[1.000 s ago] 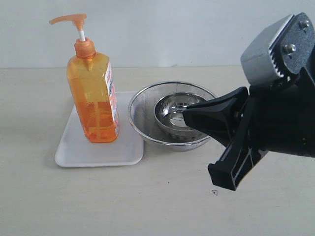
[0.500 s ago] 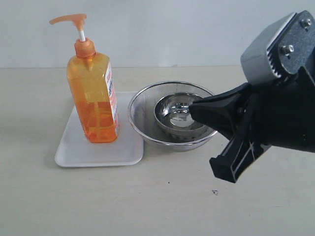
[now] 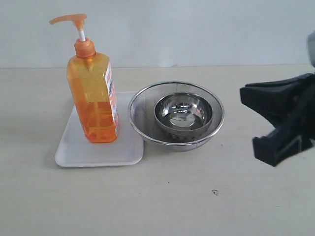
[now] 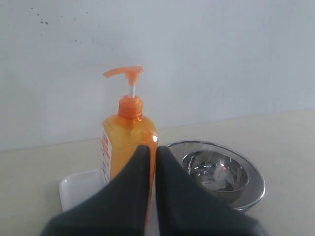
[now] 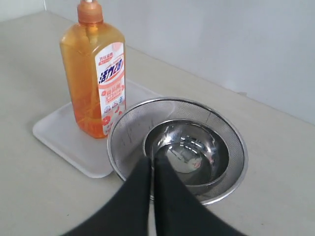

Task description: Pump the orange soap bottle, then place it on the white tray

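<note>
Pale wall and a beige table (image 3: pixel 157 206) frame the scene. The orange soap bottle (image 3: pixel 92 98) already stands upright on the white tray (image 3: pixel 74 150), roughly centred from side to side. It looks less than half full, so I judge it fairly light and, being tall and narrow, easy to tip. Its smooth plastic walls would likely give a little and slip under hard pads. The flat broad sides at mid-body seem the safest hold, while the pump head (image 3: pixel 69 19) wants a straight downward press.

Just beside the tray, the mesh bowl holds a smaller steel bowl (image 3: pixel 183 114).

The left gripper (image 4: pixel 153 150) has its fingers pressed together on nothing; so does the right gripper (image 5: pixel 151 161), which hangs to the right of the bowl, off the tray.

Only the right wrist view shows the label (image 5: pixel 110 81) face-on, but it cuts off the pump. The left wrist view shows the whole spout, with most of the tray hidden.
</note>
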`<action>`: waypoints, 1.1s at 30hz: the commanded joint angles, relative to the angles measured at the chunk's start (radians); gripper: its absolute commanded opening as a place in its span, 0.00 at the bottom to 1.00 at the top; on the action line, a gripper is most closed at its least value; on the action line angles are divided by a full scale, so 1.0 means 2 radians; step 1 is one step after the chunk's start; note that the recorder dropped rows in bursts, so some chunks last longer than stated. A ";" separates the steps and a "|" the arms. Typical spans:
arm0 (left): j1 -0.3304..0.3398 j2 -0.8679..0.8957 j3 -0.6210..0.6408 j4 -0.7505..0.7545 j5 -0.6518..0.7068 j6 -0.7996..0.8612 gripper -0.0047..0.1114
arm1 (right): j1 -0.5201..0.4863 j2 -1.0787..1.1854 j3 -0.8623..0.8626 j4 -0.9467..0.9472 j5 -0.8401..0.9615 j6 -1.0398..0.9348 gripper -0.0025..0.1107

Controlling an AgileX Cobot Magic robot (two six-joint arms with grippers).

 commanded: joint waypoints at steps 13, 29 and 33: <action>-0.002 -0.002 0.003 0.000 0.002 -0.005 0.08 | -0.001 -0.287 0.180 0.038 0.001 -0.076 0.02; -0.002 -0.002 0.003 0.000 0.002 -0.005 0.08 | -0.001 -0.318 0.230 0.053 -0.018 -0.050 0.02; -0.002 -0.002 0.003 0.000 0.002 -0.005 0.08 | -0.001 -0.346 0.231 0.048 -0.011 -0.064 0.02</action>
